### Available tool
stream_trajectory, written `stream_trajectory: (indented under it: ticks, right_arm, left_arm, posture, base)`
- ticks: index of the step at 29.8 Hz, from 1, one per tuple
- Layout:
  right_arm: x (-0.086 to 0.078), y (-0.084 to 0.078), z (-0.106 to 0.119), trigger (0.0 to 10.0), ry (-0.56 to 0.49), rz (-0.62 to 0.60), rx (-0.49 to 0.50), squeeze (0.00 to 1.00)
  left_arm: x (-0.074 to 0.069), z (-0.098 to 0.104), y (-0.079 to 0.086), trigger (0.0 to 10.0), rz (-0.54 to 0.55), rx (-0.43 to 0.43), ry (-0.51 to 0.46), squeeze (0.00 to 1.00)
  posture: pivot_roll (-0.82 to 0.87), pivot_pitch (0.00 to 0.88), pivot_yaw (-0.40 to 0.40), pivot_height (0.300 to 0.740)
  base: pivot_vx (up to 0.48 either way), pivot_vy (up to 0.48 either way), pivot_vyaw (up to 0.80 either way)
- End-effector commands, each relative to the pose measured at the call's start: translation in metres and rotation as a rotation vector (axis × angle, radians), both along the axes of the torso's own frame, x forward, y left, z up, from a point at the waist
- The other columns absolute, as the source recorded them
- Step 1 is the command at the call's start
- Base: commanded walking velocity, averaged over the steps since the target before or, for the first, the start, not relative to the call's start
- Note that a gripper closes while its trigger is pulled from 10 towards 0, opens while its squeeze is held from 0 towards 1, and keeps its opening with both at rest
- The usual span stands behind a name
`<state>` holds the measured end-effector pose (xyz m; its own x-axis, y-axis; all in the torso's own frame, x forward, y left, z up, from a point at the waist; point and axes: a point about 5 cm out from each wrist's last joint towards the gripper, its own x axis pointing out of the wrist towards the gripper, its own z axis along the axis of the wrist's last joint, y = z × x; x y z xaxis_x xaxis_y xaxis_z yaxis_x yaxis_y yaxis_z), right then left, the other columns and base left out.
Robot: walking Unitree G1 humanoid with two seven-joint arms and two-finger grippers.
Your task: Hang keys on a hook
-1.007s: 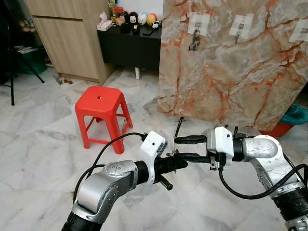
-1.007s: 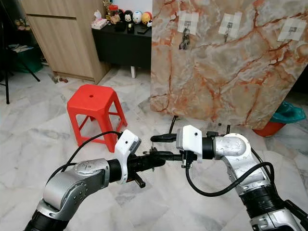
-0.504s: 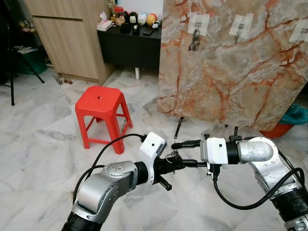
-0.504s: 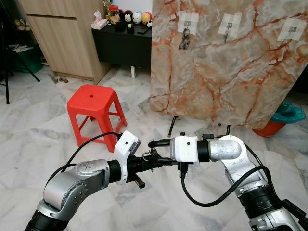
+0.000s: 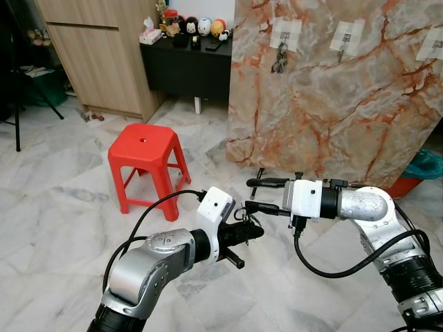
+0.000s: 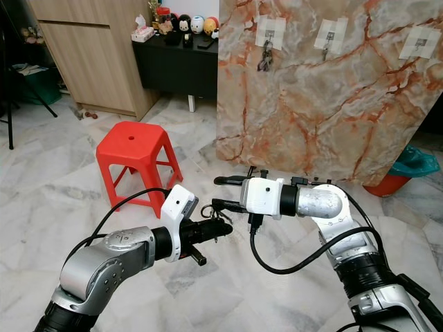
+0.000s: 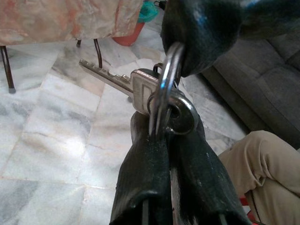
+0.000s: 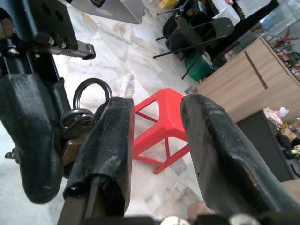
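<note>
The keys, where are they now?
The keys are pinched in the left gripper, low at centre in the eye views, beside the open right gripper.

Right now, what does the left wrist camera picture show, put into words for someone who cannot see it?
Two black fingers of the left gripper pinch a metal key ring carrying a silver key. One finger of the right gripper touches the ring's top, above a pale marble floor.

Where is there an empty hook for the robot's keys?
The marble board has three hooks. The left hook already holds keys, so it is crowded. The middle hook and right hook are bare. The left gripper holds the keys.
</note>
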<state>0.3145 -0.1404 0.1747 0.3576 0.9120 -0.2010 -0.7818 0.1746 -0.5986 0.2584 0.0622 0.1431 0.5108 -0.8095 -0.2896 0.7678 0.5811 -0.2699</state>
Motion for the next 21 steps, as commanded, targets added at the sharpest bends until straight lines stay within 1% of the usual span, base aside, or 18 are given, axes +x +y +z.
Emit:
stream_trajectory:
  ticks: [1,3,5,6,8,10,15,21]
  right_arm:
    - [0.004,0.000,0.014,10.0,-0.032,-0.016,0.074,0.00]
    - [-0.002,0.001,0.007,10.0,0.020,0.017,0.069,0.00]
    - [-0.003,0.001,0.006,10.0,0.027,0.023,0.068,0.00]
    - [-0.007,0.001,0.002,10.0,0.085,0.053,0.073,0.00]
    - [-0.012,0.000,-0.003,10.0,0.156,0.079,0.079,0.00]
    - [-0.013,0.000,-0.006,10.0,0.194,0.091,0.088,0.00]
    - [-0.016,-0.001,-0.008,10.0,0.230,0.110,0.088,0.00]
    - [-0.016,-0.001,-0.008,10.0,0.230,0.110,0.088,0.00]
  left_arm:
    - [-0.006,0.001,-0.011,10.0,-0.061,-0.009,0.005,0.00]
    - [-0.006,0.001,-0.010,10.0,-0.061,-0.009,0.004,0.00]
    - [-0.006,0.001,-0.010,10.0,-0.061,-0.009,0.003,0.00]
    - [-0.005,0.001,-0.010,10.0,-0.060,-0.008,0.003,0.00]
    - [-0.005,0.001,-0.010,10.0,-0.060,-0.008,0.004,0.00]
    - [-0.006,0.001,-0.010,10.0,-0.061,-0.009,0.005,0.00]
    - [-0.006,0.001,-0.010,10.0,-0.059,-0.008,0.005,0.00]
    - [-0.006,0.001,-0.010,10.0,-0.059,-0.008,0.005,0.00]
  posture:
    - [0.00,0.000,-0.017,0.740]
    - [0.00,0.000,-0.016,0.740]
    - [0.00,0.000,-0.016,0.740]
    - [0.00,0.000,-0.015,0.740]
    - [0.00,0.000,-0.016,0.740]
    - [0.00,0.000,-0.016,0.740]
    - [0.00,0.000,-0.016,0.740]
    - [0.00,0.000,-0.016,0.740]
  base:
    - [0.000,0.000,0.00]
    - [0.000,0.000,0.00]
    - [0.000,0.000,0.00]
    - [0.000,0.000,0.00]
    - [0.000,0.000,0.00]
    - [0.000,0.000,0.00]
    - [0.000,0.000,0.00]
    - [0.000,0.000,0.00]
